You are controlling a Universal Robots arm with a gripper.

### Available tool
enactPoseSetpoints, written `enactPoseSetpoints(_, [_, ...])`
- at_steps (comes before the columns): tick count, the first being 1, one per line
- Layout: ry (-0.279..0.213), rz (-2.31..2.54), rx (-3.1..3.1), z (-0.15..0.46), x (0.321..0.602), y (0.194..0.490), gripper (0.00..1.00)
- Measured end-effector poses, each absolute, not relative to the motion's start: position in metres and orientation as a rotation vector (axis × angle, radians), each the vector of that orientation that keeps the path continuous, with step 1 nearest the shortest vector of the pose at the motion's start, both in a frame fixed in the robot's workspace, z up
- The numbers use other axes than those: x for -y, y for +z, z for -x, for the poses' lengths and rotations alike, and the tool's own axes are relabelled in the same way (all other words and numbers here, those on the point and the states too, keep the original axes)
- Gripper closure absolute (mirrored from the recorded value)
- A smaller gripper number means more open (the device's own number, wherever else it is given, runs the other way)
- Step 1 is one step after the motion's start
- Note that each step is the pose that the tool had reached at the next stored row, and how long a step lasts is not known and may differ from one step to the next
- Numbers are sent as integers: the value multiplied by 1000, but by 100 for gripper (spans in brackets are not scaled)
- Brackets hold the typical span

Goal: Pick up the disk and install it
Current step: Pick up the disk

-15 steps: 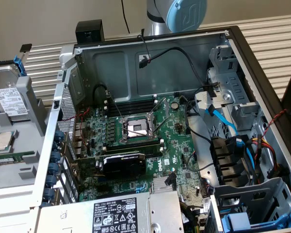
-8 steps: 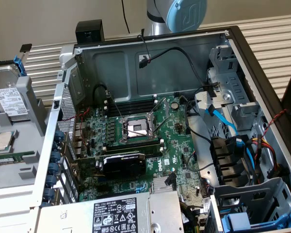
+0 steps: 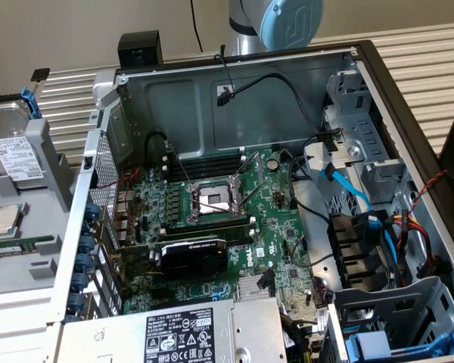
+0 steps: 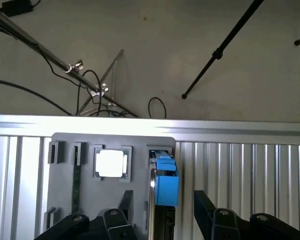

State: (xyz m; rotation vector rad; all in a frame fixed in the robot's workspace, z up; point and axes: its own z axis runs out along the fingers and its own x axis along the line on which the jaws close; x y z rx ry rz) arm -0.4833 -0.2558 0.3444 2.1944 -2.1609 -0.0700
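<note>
**1. Computer case** (image 3: 234,98): open-sided tower lying on the surface, motherboard exposed. The drive cage (image 3: 397,318) sits at 4 o'clock in the exterior view.

**2. Grey parts holder** (image 3: 49,174): slotted tray at 9 o'clock from the case, just beside it.

**3. Disk** (image 3: 17,159): hard drive in a blue carrier frame, standing on edge in a slot of the holder, white label facing out. It is not yet lifted. Judged stiff, dense for its bulk and sensitive to knocks. The bare metal faces look smooth and likely slippery. Best taken across its 2 broad faces near the upper edge, squarely, and drawn straight out of the slot. The thin blue frame may flex and is a poorer hold.

**4. Claw** (image 4: 161,200): spread wide and holding nothing. In the wrist view its 2 fingers (image 4: 124,210) stand on either side of the edge-on disk (image 4: 166,187), apart from it.

**5. Processor chip** (image 4: 110,163): small silver square in the holder, near the disk, untouched.
</note>
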Motion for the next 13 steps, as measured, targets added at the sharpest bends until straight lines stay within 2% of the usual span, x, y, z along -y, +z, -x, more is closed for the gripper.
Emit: enactPoseSetpoints(13, [-36, -2225, 2162, 496, 256, 328, 40])
